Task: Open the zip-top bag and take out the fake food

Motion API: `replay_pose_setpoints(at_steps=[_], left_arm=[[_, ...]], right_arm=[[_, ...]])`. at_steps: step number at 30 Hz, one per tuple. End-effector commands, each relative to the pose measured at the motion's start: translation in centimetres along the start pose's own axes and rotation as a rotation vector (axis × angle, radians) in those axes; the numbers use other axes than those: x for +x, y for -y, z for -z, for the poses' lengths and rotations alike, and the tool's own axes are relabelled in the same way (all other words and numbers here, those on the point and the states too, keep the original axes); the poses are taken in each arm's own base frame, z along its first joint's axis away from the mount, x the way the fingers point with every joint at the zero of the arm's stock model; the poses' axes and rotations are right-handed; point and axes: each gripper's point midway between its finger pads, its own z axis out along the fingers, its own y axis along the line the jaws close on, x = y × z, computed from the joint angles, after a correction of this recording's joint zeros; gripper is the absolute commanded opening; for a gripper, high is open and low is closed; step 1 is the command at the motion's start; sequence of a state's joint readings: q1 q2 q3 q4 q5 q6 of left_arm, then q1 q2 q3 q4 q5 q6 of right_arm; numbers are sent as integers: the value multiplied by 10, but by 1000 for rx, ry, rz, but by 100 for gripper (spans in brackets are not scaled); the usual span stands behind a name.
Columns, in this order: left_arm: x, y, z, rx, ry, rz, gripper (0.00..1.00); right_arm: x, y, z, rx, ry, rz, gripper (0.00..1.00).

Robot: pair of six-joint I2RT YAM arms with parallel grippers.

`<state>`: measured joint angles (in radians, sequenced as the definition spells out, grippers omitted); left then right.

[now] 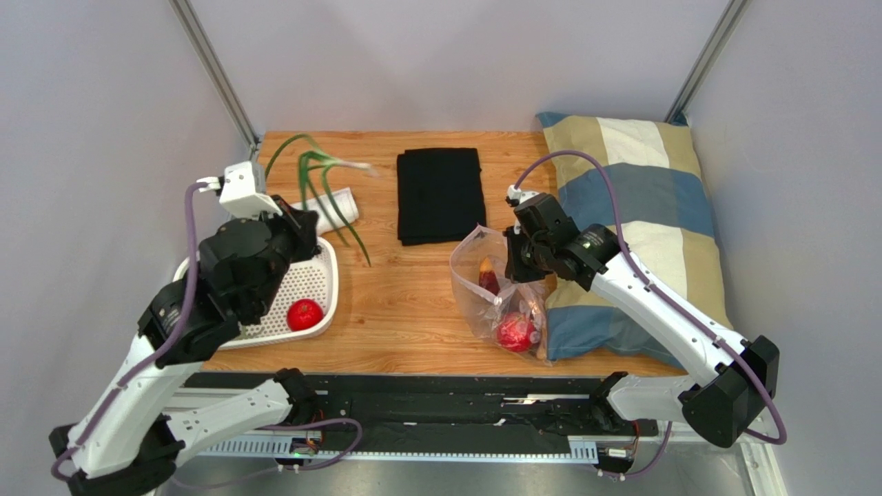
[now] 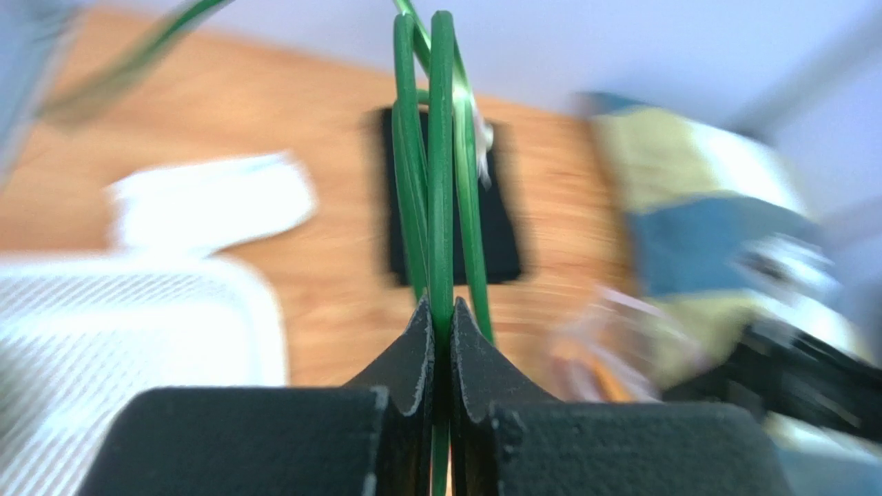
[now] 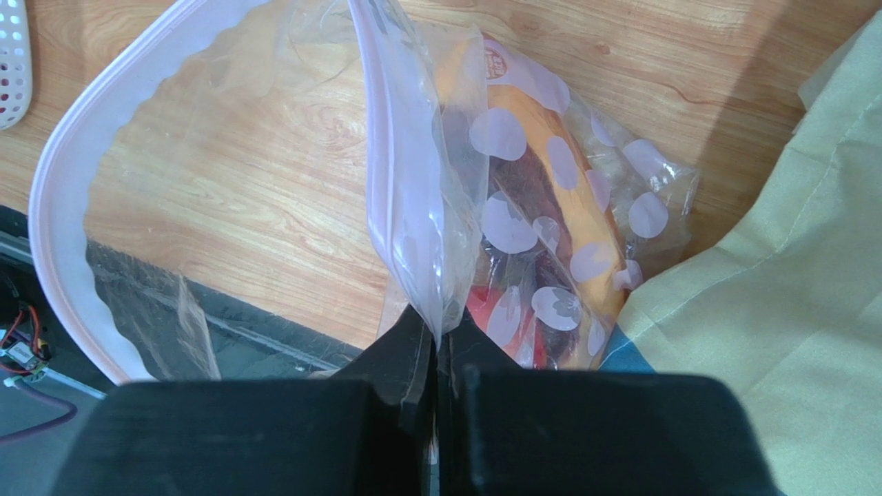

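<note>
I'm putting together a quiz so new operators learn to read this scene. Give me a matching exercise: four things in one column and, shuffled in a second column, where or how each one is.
Things
1. green leafy bunch
2. red fruit on the left side
3. zip-top bag
4. black cloth

States
A. lies flat on the table, touched by neither arm
B. edge pinched in the shut right gripper, mouth open
C. lies in the white basket
D. stems clamped in the shut left gripper

Pairs: 1-D, 2-C, 3-B, 4-A.
</note>
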<state>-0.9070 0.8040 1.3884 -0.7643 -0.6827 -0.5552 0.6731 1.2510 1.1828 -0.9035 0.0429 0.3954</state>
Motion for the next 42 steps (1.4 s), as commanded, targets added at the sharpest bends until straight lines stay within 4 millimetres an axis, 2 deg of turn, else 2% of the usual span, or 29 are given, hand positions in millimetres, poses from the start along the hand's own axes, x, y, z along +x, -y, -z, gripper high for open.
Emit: replay_pose_setpoints(at_steps=[1,2,9,10,12,13,15,16,17,20,21,22,23,24,28,32,35,37,39,40,41,42], left_arm=[[32,-116,20,-515,-35,59,0],[33,-137,25,-601,-16,83,0],[93,-195,18,-779,-176,169,0],[106,-204,12,-804,-211,173,0],[123,-211,5,-812,-267,219,0],[138,-222,0,-847,-310,246,0],[156,-229,-3,-871,-364,354,0],[169,-238,-3,-911,-401,389,0],[175,-239,-5,-916,-420,411,0],[181,-237,-8,-913,-463,424,13],[180,-235,-7,-909,-467,435,31],[178,-231,-4,-910,-468,447,45],[177,-229,-3,-904,-462,460,68],[174,-225,-1,-890,-451,468,96],[160,-211,19,-902,-451,507,99],[144,-186,19,-784,-453,530,98],[123,-152,6,-576,-400,558,93],[110,-117,-6,-395,-401,541,99],[109,-97,-15,-336,-439,517,99],[100,-79,-20,-272,-440,494,99],[105,-53,-21,-189,-488,452,99],[110,-40,-29,-160,-526,423,99]], right_arm=[[-18,-12,13,-63,75,-1,0],[-19,-11,14,-63,78,3,0],[-14,-21,25,-125,58,0,0],[-12,-23,26,-138,53,-1,0],[-9,-24,23,-144,36,0,0],[-8,-25,23,-151,31,1,0],[-7,-26,20,-152,19,4,0],[-9,-28,20,-158,18,6,0],[-9,-29,19,-161,12,8,0],[-14,-32,21,-173,20,30,0],[-14,-31,21,-169,19,36,0],[-15,-31,22,-165,25,42,0],[-16,-30,21,-162,27,49,0],[-17,-29,20,-158,25,47,0],[-16,-29,19,-159,21,43,0],[-17,-26,19,-158,24,41,0],[-20,-25,20,-162,31,39,0],[-21,-26,20,-167,31,39,0],[-22,-26,19,-168,31,39,0],[-24,-27,19,-171,33,42,0],[-25,-28,20,-172,35,41,0],[-25,-27,20,-171,36,38,0]])
